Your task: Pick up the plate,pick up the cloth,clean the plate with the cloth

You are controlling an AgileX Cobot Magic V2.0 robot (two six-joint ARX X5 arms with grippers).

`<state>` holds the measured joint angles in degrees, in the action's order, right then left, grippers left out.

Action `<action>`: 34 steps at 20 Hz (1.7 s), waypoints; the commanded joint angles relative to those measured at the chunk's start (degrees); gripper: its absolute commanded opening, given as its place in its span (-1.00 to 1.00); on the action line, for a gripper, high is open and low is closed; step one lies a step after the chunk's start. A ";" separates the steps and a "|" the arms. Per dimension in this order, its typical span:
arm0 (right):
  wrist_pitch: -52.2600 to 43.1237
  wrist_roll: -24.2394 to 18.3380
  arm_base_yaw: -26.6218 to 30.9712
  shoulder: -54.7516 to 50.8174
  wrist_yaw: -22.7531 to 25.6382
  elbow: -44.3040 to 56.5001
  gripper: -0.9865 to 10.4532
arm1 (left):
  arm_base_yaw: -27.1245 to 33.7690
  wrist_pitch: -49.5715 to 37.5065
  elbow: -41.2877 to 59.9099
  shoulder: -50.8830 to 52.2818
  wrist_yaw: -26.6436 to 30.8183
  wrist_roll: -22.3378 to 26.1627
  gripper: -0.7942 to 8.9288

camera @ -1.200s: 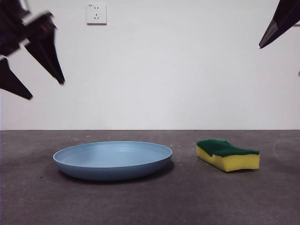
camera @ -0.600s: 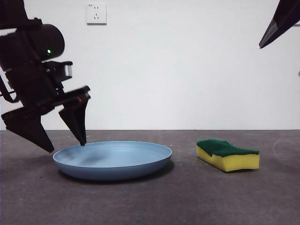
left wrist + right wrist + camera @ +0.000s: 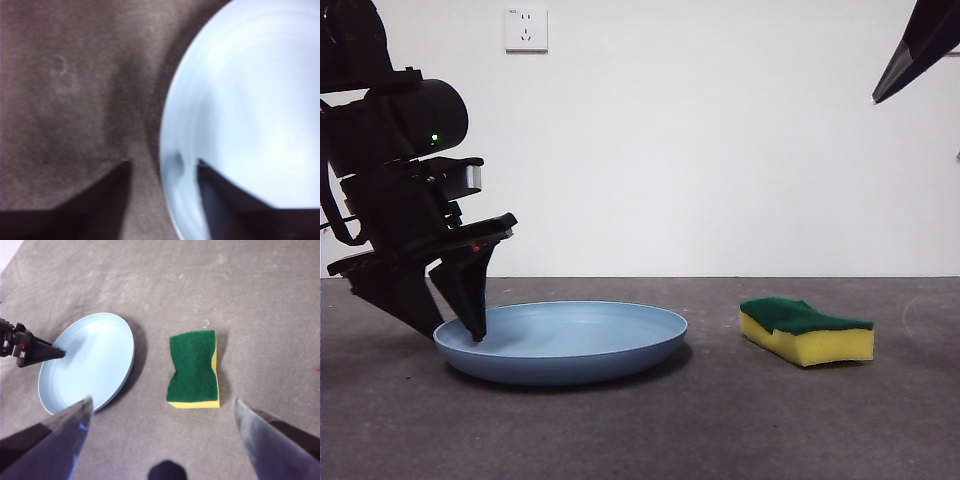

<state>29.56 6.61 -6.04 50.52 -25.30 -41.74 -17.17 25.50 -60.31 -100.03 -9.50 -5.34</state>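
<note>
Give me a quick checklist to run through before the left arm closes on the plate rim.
1. Left tool open: ok, jaws apart.
2. Rim of the plate between the jaws: ok, one jaw inside the plate, one outside over the table.
3. Tool low enough: ok, in the front view the inner jaw tip reaches down inside the rim; contact cannot tell.
4. Plate flat on the table: ok.
5. Cloth clear of the plate: ok, lies apart beside it.
6. Right tool out of the way: ok, open, high above the cloth.
</note>
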 commanded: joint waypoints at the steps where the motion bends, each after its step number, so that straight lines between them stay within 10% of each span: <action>1: -0.35 -0.46 -0.02 0.11 0.11 -0.24 0.00 | -0.55 -0.35 0.13 -0.70 0.15 1.14 -0.85; 8: -0.22 -1.03 -2.32 5.55 0.68 -4.96 -0.01 | -0.85 -0.04 0.13 1.42 0.20 1.11 -0.85; 19: 0.37 -7.63 -16.63 29.03 19.87 -14.01 -0.03 | -0.85 2.67 0.09 11.08 0.37 1.14 -0.85; 34: -11.37 -8.68 -16.83 45.53 22.69 -14.03 -0.17 | -0.85 7.10 0.09 15.61 0.28 1.16 -0.85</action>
<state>18.31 -1.50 -22.83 95.24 -2.79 -55.72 -17.80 32.64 -60.73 -84.40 -9.13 -4.51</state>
